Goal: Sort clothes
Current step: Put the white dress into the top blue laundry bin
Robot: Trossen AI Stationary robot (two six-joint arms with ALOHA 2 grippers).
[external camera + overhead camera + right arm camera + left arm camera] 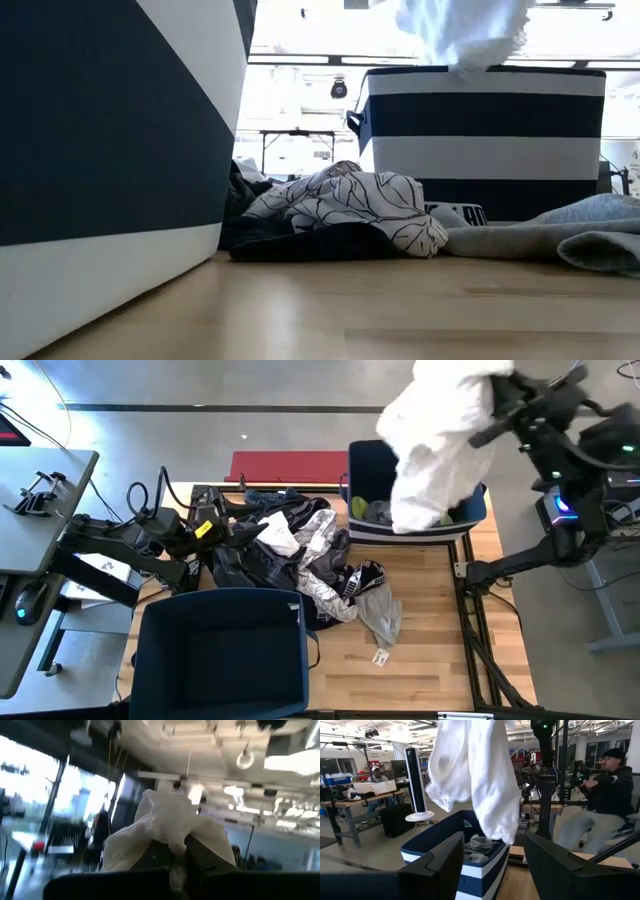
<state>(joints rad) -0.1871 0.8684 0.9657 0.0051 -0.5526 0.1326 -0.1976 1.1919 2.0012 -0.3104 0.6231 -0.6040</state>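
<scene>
My right gripper (497, 405) is high above the table's far right corner, shut on a white garment (435, 445). The garment hangs over the far right dark blue bin (470, 520), which holds grey and yellow clothes (368, 510). A pile of clothes (300, 555), black, white and leaf-patterned, lies on the middle of the table. A grey garment (380, 610) lies flat at the pile's near right. My left gripper (232, 522) stands open and level at the pile's left edge, with nothing between its fingers (445, 857). My right gripper pinches a bunched fold of the white garment (170, 827) between its two fingers, which slant upward. The cloth spills past both sides of the fingers. The garment hangs slack below the gripper, lifted clear, and its lower end (502, 832) is just above the bin's opening.
A second dark blue bin (225, 650) stands at the table's near left. A flat red board (290, 465) lies at the far edge. A small tag (381, 657) lies on bare wood near the front. A person (605, 795) sits beyond the table's right side.
</scene>
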